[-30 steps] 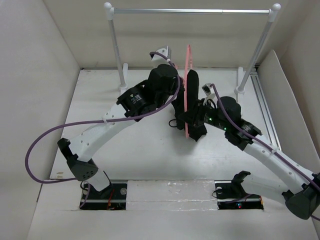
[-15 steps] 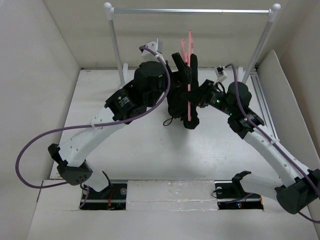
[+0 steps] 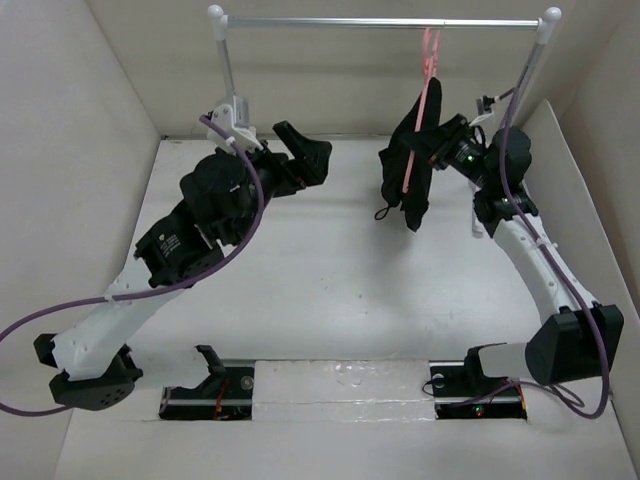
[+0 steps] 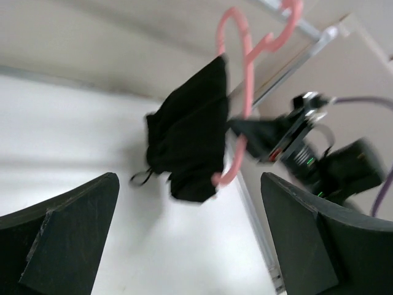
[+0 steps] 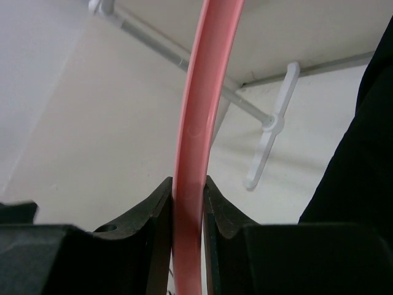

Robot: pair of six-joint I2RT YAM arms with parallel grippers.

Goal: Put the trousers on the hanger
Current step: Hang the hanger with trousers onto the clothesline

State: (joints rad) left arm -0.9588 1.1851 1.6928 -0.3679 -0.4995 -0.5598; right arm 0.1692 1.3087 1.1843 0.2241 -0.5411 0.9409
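The black trousers hang folded over the pink hanger, up in the air at the back right. My right gripper is shut on the hanger's side bar, and its jaws clamp the pink bar in the right wrist view. The hanger's hook reaches up to the silver rail; whether it rests on the rail I cannot tell. My left gripper stands open and empty, well to the left of the trousers. Between its wide fingers the left wrist view shows the hanger.
The rail stands on two white posts at the back of the table, with a foot showing in the right wrist view. Beige walls close in the sides. A metal track runs along the right edge.
The left gripper opened, let go of the trousers and drew back to the left. The right arm carried the hanger with the trousers up and right, toward the rail.
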